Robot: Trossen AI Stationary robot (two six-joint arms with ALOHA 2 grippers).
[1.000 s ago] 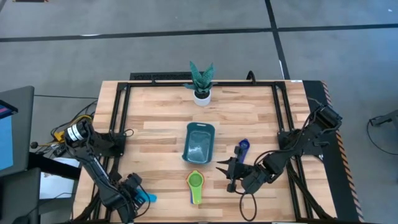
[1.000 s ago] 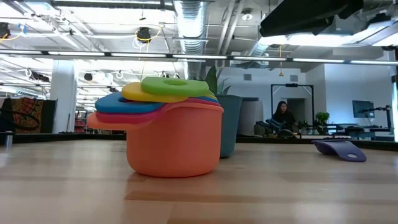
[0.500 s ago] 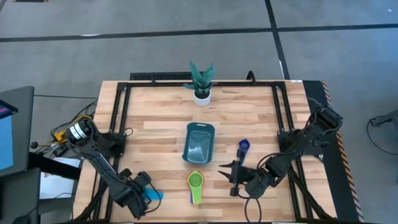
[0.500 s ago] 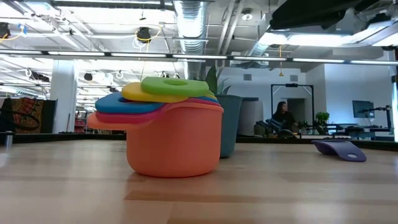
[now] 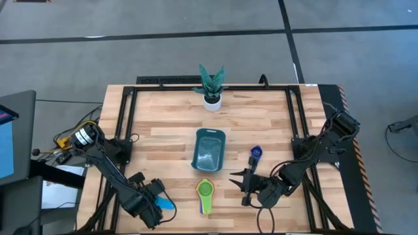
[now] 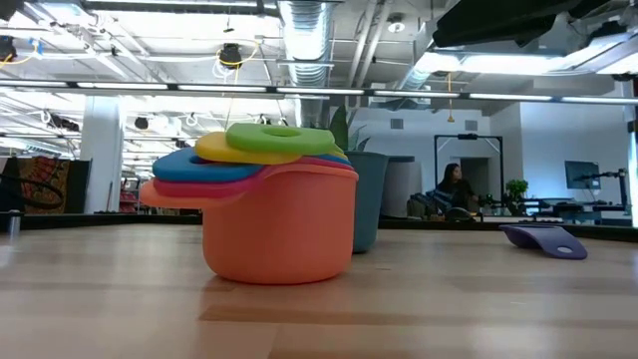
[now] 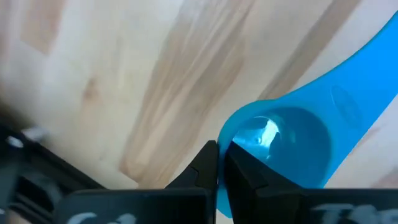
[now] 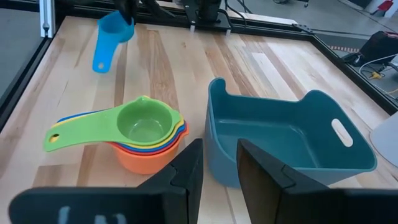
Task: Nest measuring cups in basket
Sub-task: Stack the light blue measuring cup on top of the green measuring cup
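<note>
My left gripper point(image 5: 159, 204) sits near the table's front-left corner, fingers point(image 7: 205, 168) pinched tight on the rim of the light blue cup point(image 7: 280, 146). In the high view that cup point(image 5: 165, 204) pokes out at the gripper's 3 o'clock side. Whether it is lifted off the wood or touching it, I cannot tell.

My right gripper point(image 5: 243, 181) is at 3 o'clock from the left one, past the stack, in the front-right part of the table. Its fingers point(image 8: 186, 168) stand a narrow gap apart with nothing between them, aimed toward the stack and the basket.

The cup stack point(image 5: 206, 194) lies between the two grippers, near the front edge: green cup point(image 8: 142, 122) on top, yellow, red and blue rims under it, orange cup point(image 6: 279, 227) at the bottom, handles all to one side. The stack is on the bare wood, not in the basket.

The basket point(image 5: 209, 149), teal, is at 12 o'clock from the stack, just beside it, mid-table; nothing shows inside it in the right wrist view point(image 8: 292, 134).

The dark blue cup point(image 5: 255, 154) lies at 3 o'clock of the basket, at 12 o'clock from my right gripper, apart from it. The potted plant point(image 5: 211, 83) stands at 12 o'clock of the basket, near the far edge.
</note>
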